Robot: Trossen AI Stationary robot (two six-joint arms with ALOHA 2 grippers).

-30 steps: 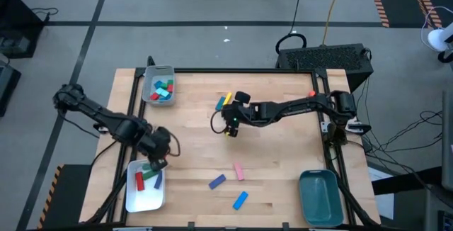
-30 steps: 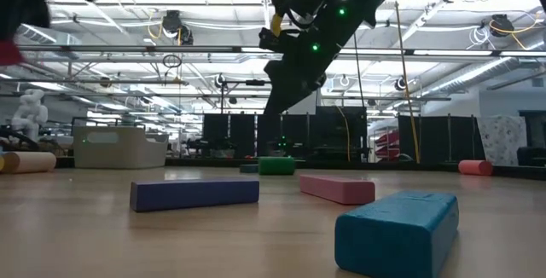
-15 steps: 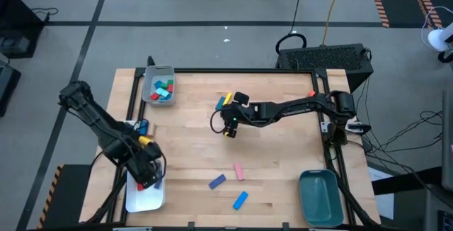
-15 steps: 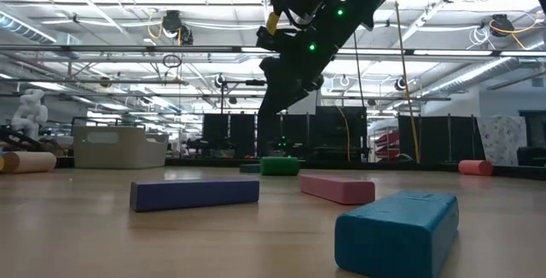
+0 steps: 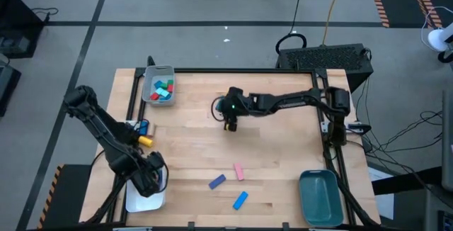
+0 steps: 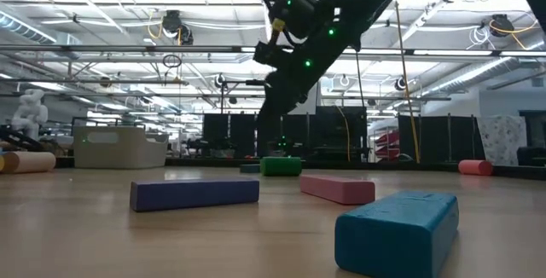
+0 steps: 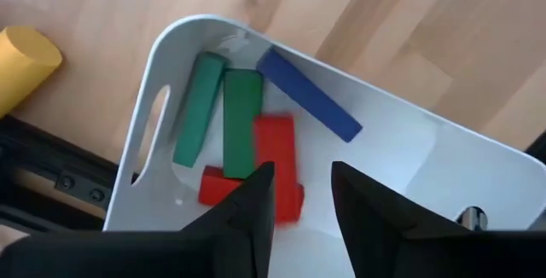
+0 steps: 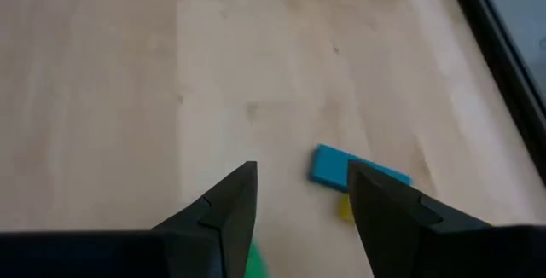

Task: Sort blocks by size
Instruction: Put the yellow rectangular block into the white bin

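Note:
My left gripper (image 5: 150, 178) (image 7: 300, 176) points down over the white tray (image 5: 141, 201) (image 7: 401, 141) at the near left, fingers open. Just below it in the tray is a red block (image 7: 275, 141), partly blurred, beside two green bars (image 7: 241, 116) and a blue bar (image 7: 307, 95). My right gripper (image 5: 228, 121) (image 8: 300, 171) hangs open, slanting down above the table's middle. A green block (image 6: 280, 165) (image 8: 256, 263) lies on the table under its fingers. A light blue block (image 8: 341, 169) with a yellow one (image 8: 345, 210) lies beyond them.
A purple bar (image 5: 216, 181), a pink block (image 5: 239, 171) and a light blue block (image 5: 241, 200) lie near the front edge. A grey tray (image 5: 150, 75) with blocks stands far left, a teal tray (image 5: 318, 197) near right. A yellow cylinder (image 5: 145, 140) lies beyond the white tray.
My left gripper, which carried a red block, has gone toward the table's near edge and down, from beside the white tray's far end to above the tray. My right gripper has shifted a little toward the far edge and turned above the green block.

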